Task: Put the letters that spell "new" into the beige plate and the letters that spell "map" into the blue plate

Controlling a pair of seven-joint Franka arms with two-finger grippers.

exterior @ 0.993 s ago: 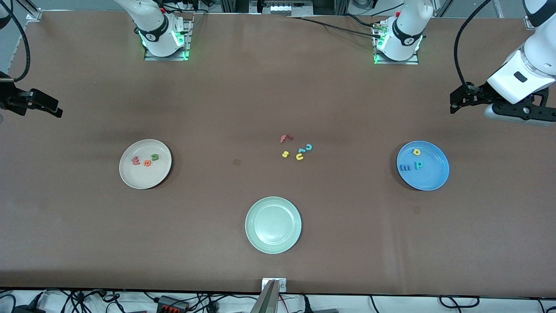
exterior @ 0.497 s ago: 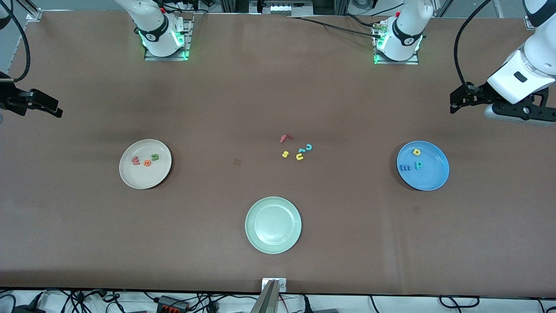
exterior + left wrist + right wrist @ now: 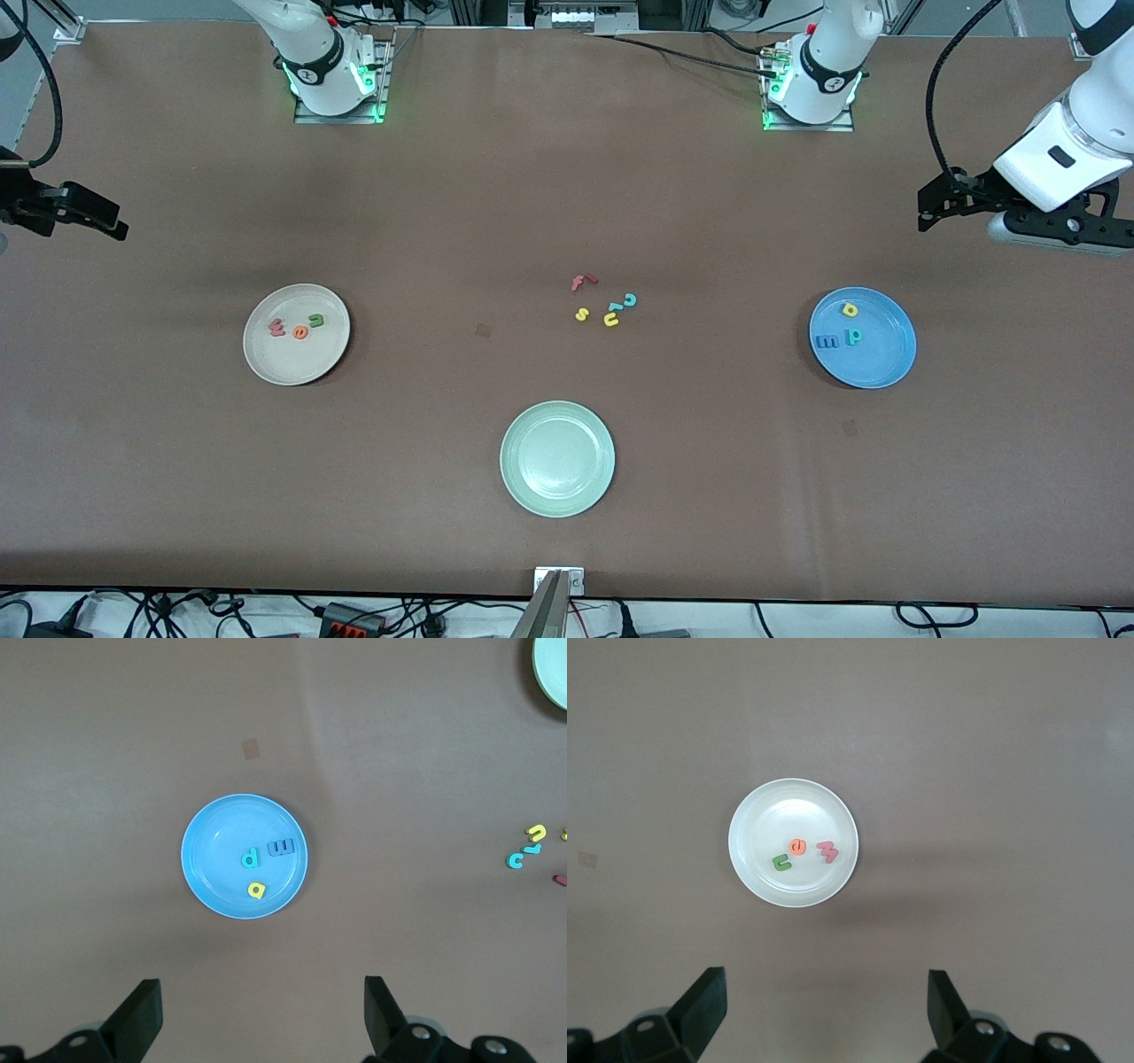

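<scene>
The beige plate lies toward the right arm's end of the table and holds the pinkish-red "w", orange "e" and green "n". The blue plate lies toward the left arm's end and holds the blue "m", teal "p" and yellow "a". My right gripper hangs open and empty, high above bare table beside the beige plate. My left gripper hangs open and empty, likewise beside the blue plate.
A pale green plate sits nearest the front camera at mid-table. Loose letters lie in a cluster at the centre: red "f", yellow "s", yellow "u", teal "c".
</scene>
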